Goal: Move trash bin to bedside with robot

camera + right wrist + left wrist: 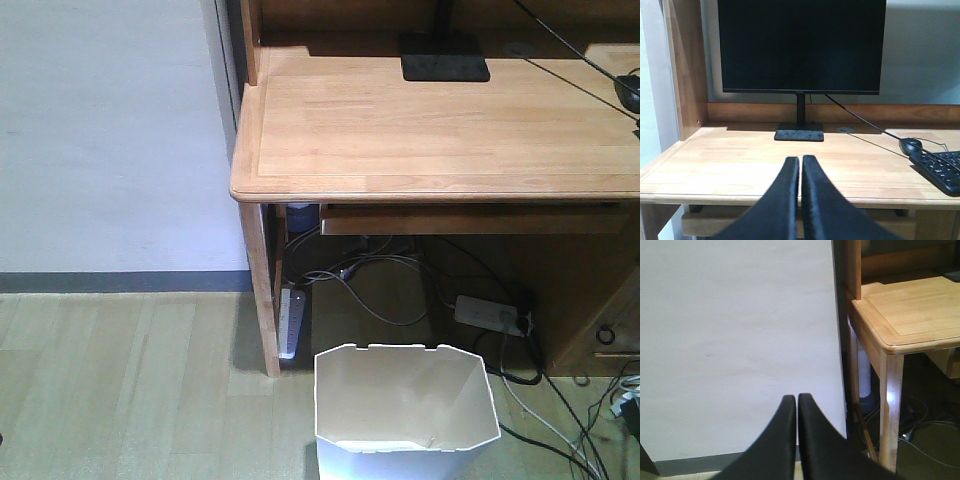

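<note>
Both claws, left black gripper (pixel 796 440) and right black gripper (pixel 800 200), sit pinched together and empty; the white plastic octagonal-rimmed trash bin (pixel 405 400) stands at lower centre-right of the front view, below them, probably nearer the right arm

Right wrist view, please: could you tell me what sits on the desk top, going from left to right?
On the desk: monitor stand → round cable hole → mouse → keyboard.
</note>
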`<state>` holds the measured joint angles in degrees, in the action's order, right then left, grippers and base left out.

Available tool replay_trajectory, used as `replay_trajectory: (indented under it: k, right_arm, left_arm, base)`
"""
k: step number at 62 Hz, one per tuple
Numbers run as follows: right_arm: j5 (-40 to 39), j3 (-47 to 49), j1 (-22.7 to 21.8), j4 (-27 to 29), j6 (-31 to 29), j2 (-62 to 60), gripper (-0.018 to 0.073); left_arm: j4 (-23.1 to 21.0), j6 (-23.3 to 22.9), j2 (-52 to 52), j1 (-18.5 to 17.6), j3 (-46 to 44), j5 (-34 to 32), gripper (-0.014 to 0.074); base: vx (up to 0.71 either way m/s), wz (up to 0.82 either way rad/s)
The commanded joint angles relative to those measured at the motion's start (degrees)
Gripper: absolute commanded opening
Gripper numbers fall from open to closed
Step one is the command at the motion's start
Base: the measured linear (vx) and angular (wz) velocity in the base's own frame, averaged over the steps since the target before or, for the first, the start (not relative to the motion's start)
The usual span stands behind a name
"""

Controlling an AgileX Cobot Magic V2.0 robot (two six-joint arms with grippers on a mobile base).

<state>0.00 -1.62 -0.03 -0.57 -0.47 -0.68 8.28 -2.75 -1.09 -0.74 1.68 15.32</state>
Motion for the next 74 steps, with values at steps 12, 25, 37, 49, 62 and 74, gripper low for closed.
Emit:
replay_trajectory:
  k: [12, 25, 37, 49, 62, 74]
  right_arm:
    - [-3.9, -1.0, -0.4, -0.8, 0.1, -0.7, -0.0010]
    - [-3.9, -1.0, -0.4, -0.8, 0.1, -0.7, -0.0010]
    - [-3.9, -1.0, -0.4, -0.8, 0.1, -0.7, -0.0010]
    - [-3.9, -1.0, -0.4, -0.8, 0.1, -0.7, -0.0010]
    - [-4.7, -1.0, -0.4, -0.8, 0.1, -0.7, -0.0010]
    - [-6.5, -0.2, -0.4, -0.5, 0.5, -0.4, -0.0010]
  left_arm:
    - [-0.2, -0.5, -0.5, -0.4, 1.6, -4.2, -0.0006]
    - [-0.2, -0.5, -0.5, -0.4, 1.6, -4.2, -0.0006]
    - [-0.2, -0.5, -0.5, -0.4, 1.6, -4.2, -0.0006]
    - [-0.2, -0.5, -0.5, -0.4, 1.6, -4.2, -0.0006]
    - [-0.2, -0.5, -0.5, -0.4, 1.6, -4.2, -0.0006]
    - [-0.2, -0.5, -0.5, -0.4, 1.6, -4.2, -0.0006]
  base:
    - [0.00, 0.00]
    - [0.00, 0.00]
    - [0.00, 0.00]
    - [0.00, 0.00]
    - [0.00, 0.00]
    - [0.00, 0.00]
